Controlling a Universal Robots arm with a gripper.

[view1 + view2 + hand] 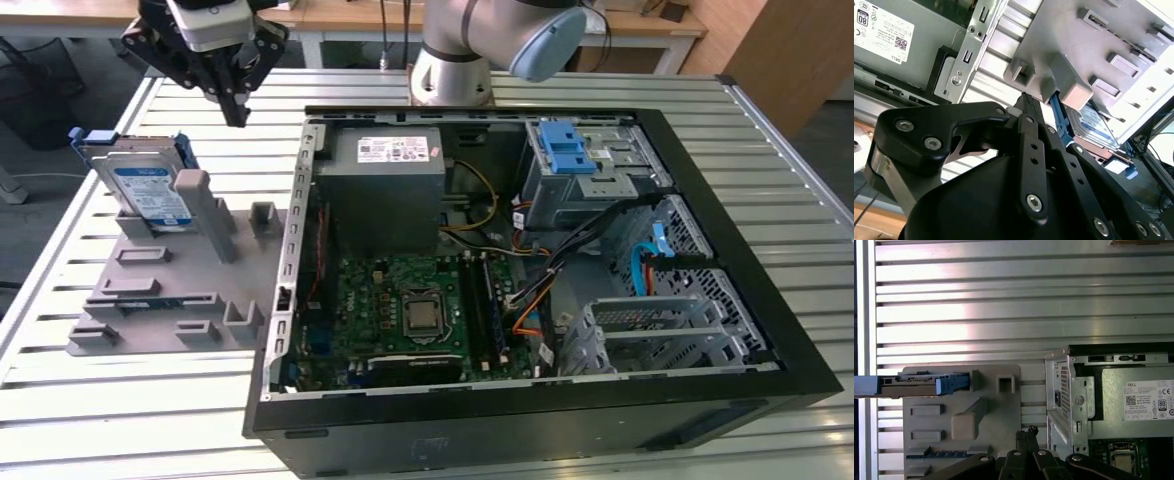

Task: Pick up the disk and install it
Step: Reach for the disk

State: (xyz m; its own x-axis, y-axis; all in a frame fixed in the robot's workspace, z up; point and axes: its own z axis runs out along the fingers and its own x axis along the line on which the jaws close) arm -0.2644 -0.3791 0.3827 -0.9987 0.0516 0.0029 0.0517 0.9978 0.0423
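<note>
Fingers [1027, 120] of the gripper [242, 118] are clenched tip to tip, with nothing between them. A slatted metal table [134, 420] carries the work, and wooden desks [347, 15] stand behind it. An open black case [534, 430] lies on the table. It holds a board [400, 310], a grey power supply [387, 190] and a grey cage [587, 170] with a blue latch [567, 155]. To the exterior view's left of the case lies a grey holder [160, 300], with bare slats around it out to the table edge. The disk [140, 190] stands on edge in a slot of the holder, its blue carrier [951, 384] seen edge-on in the first wrist view. The gripper hangs above the holder between disk and case, clear of both. The disk has a white-and-blue label [150, 195], and the power supply has a white sticker [394, 150].
</note>
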